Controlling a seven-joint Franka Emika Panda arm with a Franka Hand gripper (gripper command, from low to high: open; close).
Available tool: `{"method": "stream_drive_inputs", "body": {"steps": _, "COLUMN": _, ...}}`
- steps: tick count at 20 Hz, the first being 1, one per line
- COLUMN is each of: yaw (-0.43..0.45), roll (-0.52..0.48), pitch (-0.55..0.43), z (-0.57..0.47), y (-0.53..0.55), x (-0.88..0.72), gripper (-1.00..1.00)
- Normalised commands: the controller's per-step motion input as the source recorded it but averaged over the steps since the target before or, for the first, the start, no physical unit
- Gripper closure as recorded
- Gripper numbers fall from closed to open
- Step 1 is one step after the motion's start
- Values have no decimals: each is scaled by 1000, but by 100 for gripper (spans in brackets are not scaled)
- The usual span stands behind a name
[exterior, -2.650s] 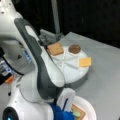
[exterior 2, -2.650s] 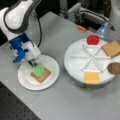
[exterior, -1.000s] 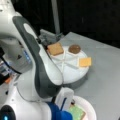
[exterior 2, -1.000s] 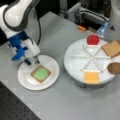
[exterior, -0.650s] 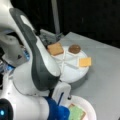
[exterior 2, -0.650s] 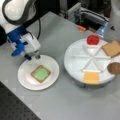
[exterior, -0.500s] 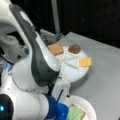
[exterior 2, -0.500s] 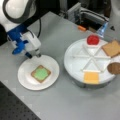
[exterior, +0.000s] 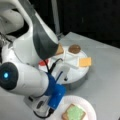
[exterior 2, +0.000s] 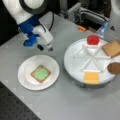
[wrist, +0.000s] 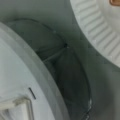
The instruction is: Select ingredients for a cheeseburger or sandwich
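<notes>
A tan bread slice with the green leaf (exterior 2: 40, 73) on top lies on a small white plate (exterior 2: 25, 75); it also shows as the sandwich base (exterior: 74, 113) in a front view. My gripper (exterior 2: 45, 48) hangs open and empty just above the plate's far edge, between the plate and the round sectioned tray (exterior 2: 72, 67). The tray holds a red tomato (exterior 2: 93, 39), a second bread slice (exterior 2: 111, 48), a brown patty (exterior 2: 115, 68) and an orange cheese square (exterior 2: 91, 76). The wrist view shows the plate's ribbed rim (wrist: 100, 32), a corner of the bread, and part of the tray's rim (wrist: 25, 75) and dividers.
My own arm fills the left of a front view and partly hides the tomato (exterior: 43, 62) and bread (exterior: 59, 49) in the tray (exterior: 75, 75). Metal fixtures and an orange part (exterior 2: 81, 28) stand behind the tray. A dark perforated board (exterior 2: 15, 107) borders the table.
The gripper has lifted off the plate and moved toward the sectioned tray, leaving the green leaf on the bread slice.
</notes>
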Motion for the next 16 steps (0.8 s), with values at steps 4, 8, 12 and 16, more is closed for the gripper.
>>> {"method": "stream_drive_inputs", "body": {"steps": 4, "yaw": -175, "roll": -481, "pitch": 49, "z": 166, "y": 416, "x": -456, "gripper": -100}}
{"method": "stream_drive_inputs", "body": {"steps": 8, "yaw": -95, "roll": -468, "pitch": 27, "z": 113, "y": 448, "x": -374, "gripper": -100}}
{"method": "stream_drive_inputs", "body": {"steps": 12, "yaw": 22, "roll": -409, "pitch": -14, "z": 116, "y": 485, "x": -387, "gripper": -100}}
{"method": "stream_drive_inputs", "body": {"steps": 16, "yaw": 102, "roll": -440, "pitch": -25, "z": 114, "y": 533, "x": -423, "gripper": -100}}
